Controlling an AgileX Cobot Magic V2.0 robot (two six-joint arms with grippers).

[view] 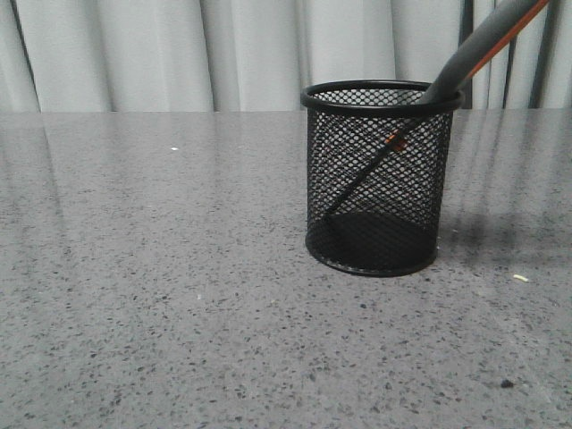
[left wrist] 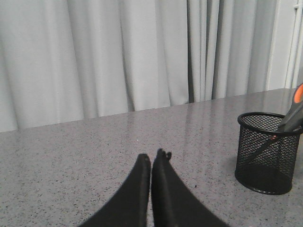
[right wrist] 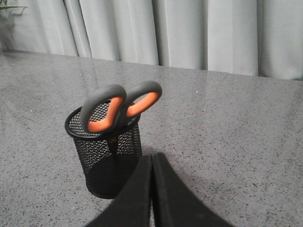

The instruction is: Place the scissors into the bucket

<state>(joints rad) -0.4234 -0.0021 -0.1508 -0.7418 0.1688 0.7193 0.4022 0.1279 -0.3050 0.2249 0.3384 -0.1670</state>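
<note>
The black wire-mesh bucket (view: 377, 179) stands upright on the grey speckled table. The scissors (view: 474, 46) stand inside it, blades down and slanting across the mesh, the grey handles leaning over the rim. In the right wrist view the scissors (right wrist: 118, 106) show both orange-lined loops above the bucket (right wrist: 106, 156). In the left wrist view the bucket (left wrist: 267, 151) is off to one side with a handle of the scissors (left wrist: 294, 113) above its rim. My left gripper (left wrist: 152, 155) is shut and empty, away from the bucket. My right gripper (right wrist: 152, 157) is shut and empty, clear of the bucket.
The grey speckled table (view: 161, 286) runs back to pale curtains (view: 179, 54). A small pale crumb (view: 521, 278) and a dark speck (view: 507, 383) lie on the table at the front right of the bucket.
</note>
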